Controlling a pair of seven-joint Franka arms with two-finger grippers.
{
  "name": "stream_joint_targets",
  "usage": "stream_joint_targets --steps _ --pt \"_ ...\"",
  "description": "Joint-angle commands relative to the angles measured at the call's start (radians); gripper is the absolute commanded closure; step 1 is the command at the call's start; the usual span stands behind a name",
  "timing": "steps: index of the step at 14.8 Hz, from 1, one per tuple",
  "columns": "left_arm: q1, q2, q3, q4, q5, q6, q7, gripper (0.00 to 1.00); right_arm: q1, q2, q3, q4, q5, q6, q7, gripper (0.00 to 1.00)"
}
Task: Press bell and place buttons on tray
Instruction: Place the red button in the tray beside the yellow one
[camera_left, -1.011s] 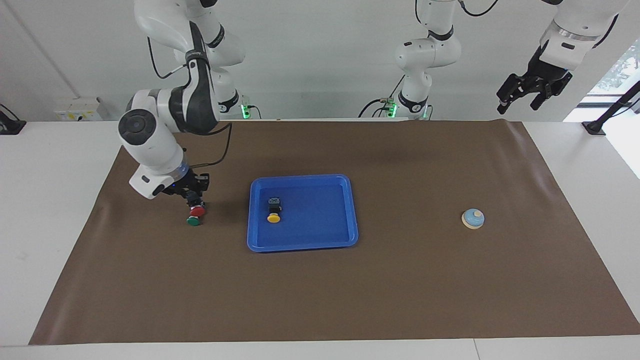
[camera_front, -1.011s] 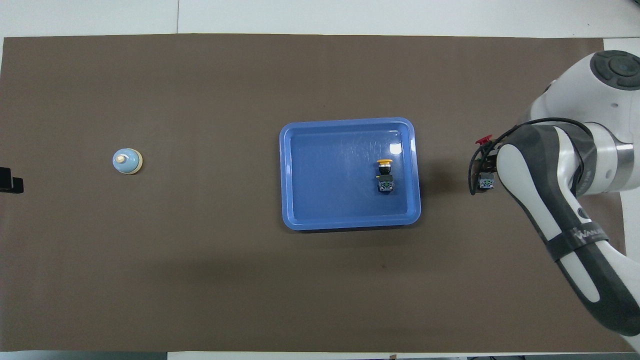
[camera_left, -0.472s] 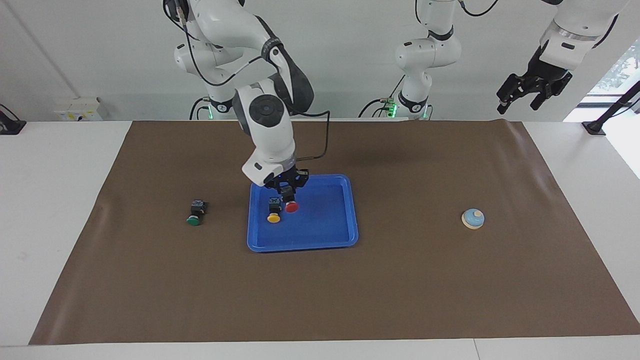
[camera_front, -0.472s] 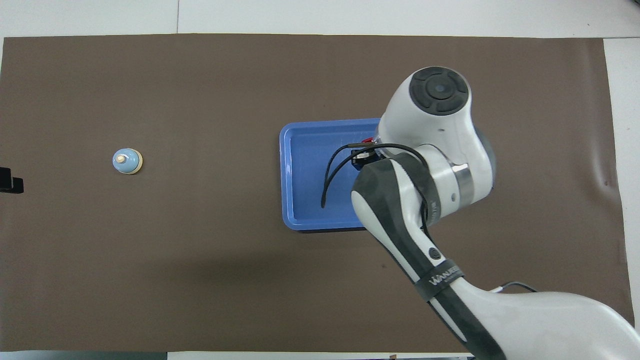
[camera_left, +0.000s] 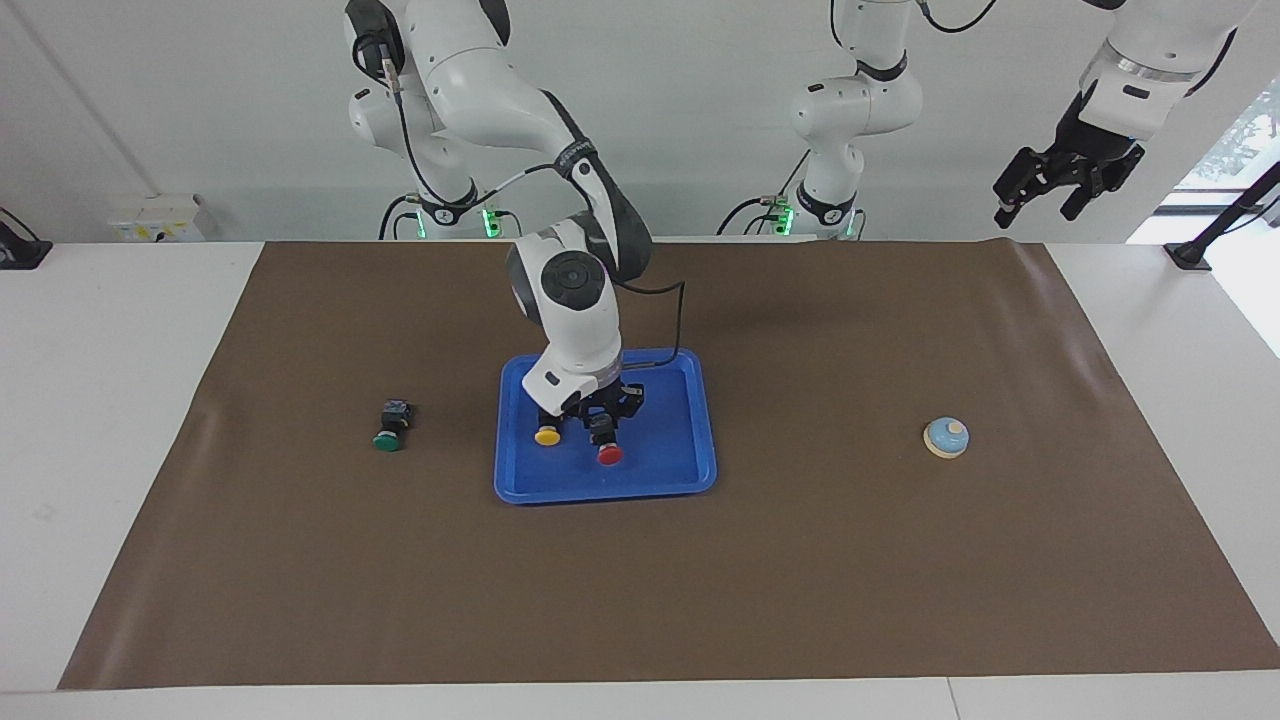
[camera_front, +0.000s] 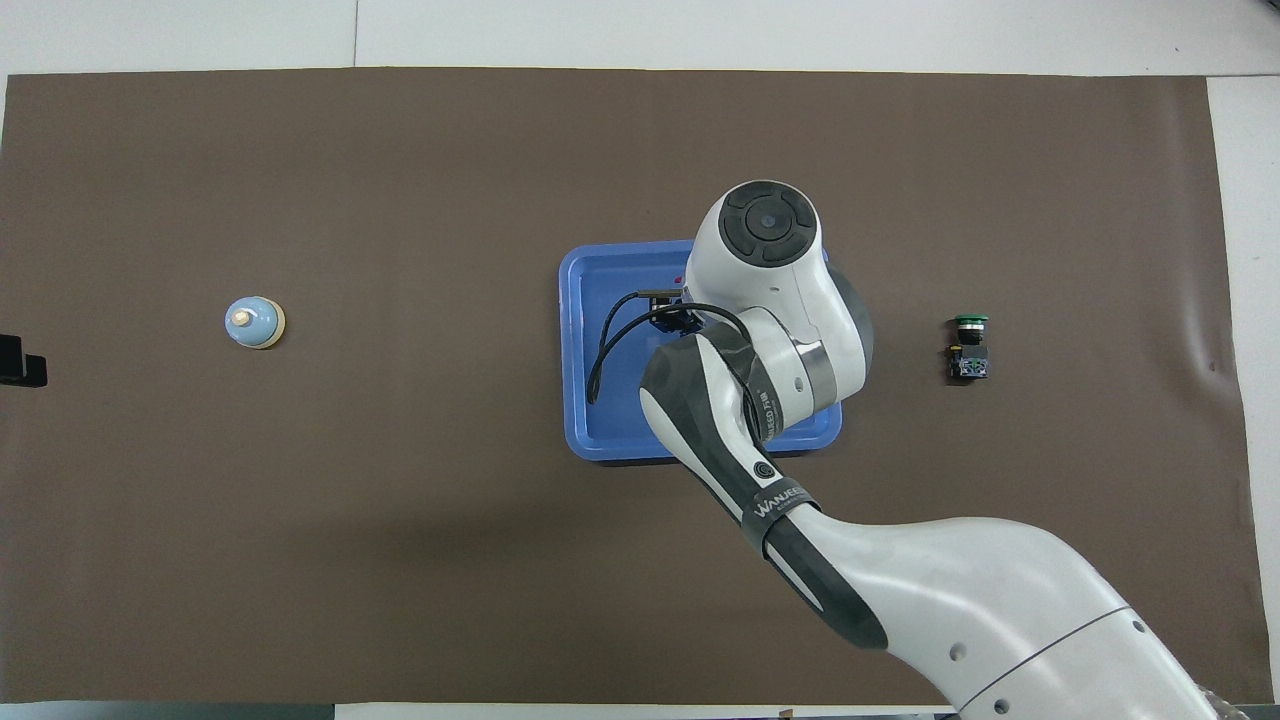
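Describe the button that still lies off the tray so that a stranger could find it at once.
Start at the blue tray in the middle of the brown mat, then look along the mat toward the right arm's end of the table. The green button lies there alone on the mat; its cap is green, while the two in the tray are yellow and red.

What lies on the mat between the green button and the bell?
Between the green button and the bell lies the blue tray, holding the yellow button and the red button; the facing view shows this.

Facing and overhead cameras, both high, oppose each other, sharing the tabletop (camera_left: 150, 300).
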Motion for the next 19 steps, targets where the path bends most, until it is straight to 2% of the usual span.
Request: stream_joint_targets --steps 1,5,6,9,11,13,16,19 --pt "-0.003 -0.002 0.004 0.007 -0.003 -0.018 0.003 0.0 0.005 -0.038 0.0 -0.077 0.043 0.03 0.0 0.78" --pt "-0.005 -0.002 0.004 0.007 -0.003 -0.018 0.002 0.0 0.013 -0.042 0.0 -0.076 0.051 0.021 0.005 0.33" --pt "-0.005 -0.002 0.004 0.007 -0.003 -0.018 0.003 0.0 0.004 -0.043 0.0 -0.065 0.049 0.01 0.003 0.28" --pt "-0.005 -0.002 0.004 0.007 -0.003 -0.018 0.003 0.0 -0.021 -0.081 -0.018 0.007 0.03 -0.134 -0.013 0.2" --pt "-0.005 -0.002 0.004 0.007 -0.003 -0.018 0.003 0.0 -0.111 -0.114 -0.029 -0.013 -0.007 -0.2 -0.126 0.14" --pt "-0.005 -0.002 0.004 0.007 -0.003 -0.018 0.003 0.0 -0.203 -0.135 -0.031 -0.05 -0.03 -0.257 -0.248 0.14" --pt "-0.005 -0.002 0.004 0.007 -0.003 -0.018 0.003 0.0 -0.275 -0.192 -0.031 -0.161 -0.127 -0.245 -0.331 0.13" --pt "-0.005 -0.002 0.004 0.007 -0.003 -0.018 0.002 0.0 -0.334 -0.204 -0.031 -0.203 -0.145 -0.225 -0.342 0.13"
